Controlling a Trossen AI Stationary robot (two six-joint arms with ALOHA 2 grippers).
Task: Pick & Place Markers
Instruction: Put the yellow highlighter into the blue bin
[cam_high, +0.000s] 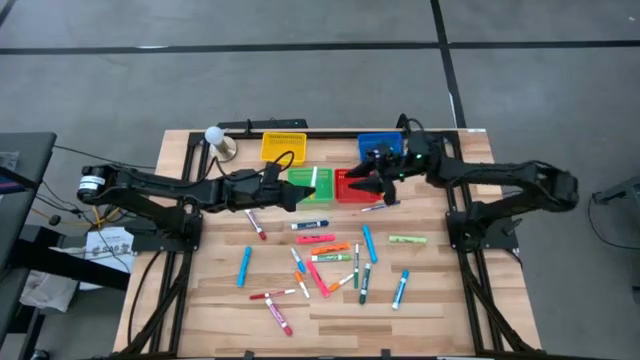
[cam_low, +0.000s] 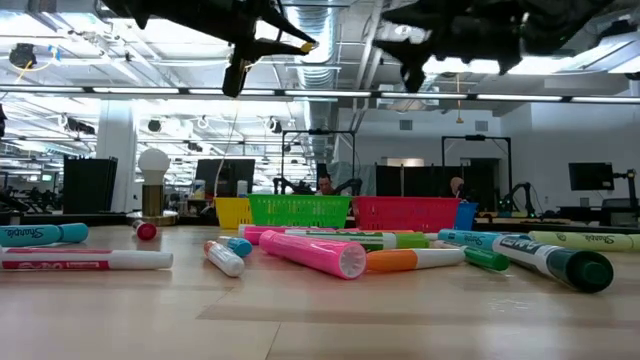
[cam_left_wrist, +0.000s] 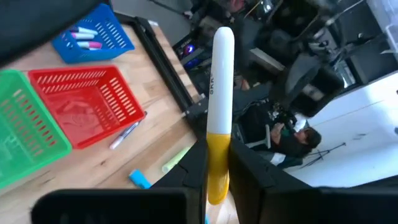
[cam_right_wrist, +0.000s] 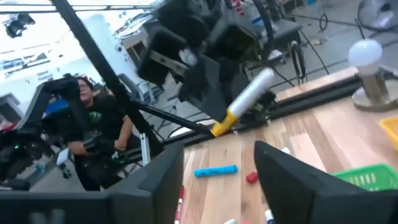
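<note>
Left gripper (cam_left_wrist: 217, 163) clamps a white, yellow-capped marker (cam_left_wrist: 219, 106) above the green basket (cam_high: 310, 184) near the table's far edge — carry step; next, pass it to the right gripper. Right gripper (cam_right_wrist: 217, 177) hangs open, empty — other markers (cam_high: 330, 262) mid-table.

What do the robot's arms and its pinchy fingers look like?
Both arms are dark, nearly black, built from long thin links with chunky joints. The left arm has a round white and silver part at its elbow. The right gripper has two broad, flat dark fingers. The left gripper has dark fingers too.
</note>
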